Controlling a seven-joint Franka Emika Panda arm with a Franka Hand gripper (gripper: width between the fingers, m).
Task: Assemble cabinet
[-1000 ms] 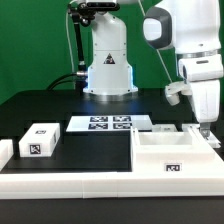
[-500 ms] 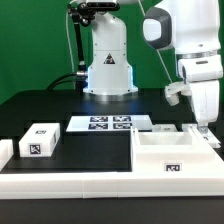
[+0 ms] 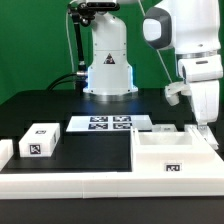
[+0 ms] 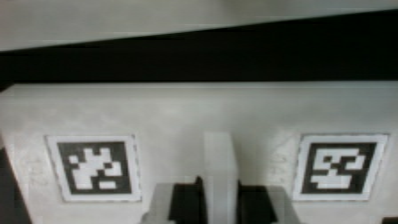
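Exterior view: the open white box [image 3: 152, 160] sits at the counter's [image 3: 95, 150] front corner on the exterior view's right. The hand [image 3: 207, 127] hangs low at its far right corner, gripping a separate tagged white plate.

Wrist view: the fingertips [image 4: 178, 205] straddle a thin white rib [image 4: 214, 160] with little gap. They pinch it.

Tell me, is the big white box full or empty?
Looks empty: the big white box is open on top and only bare white shows inside. The small tagged block sits outside it.
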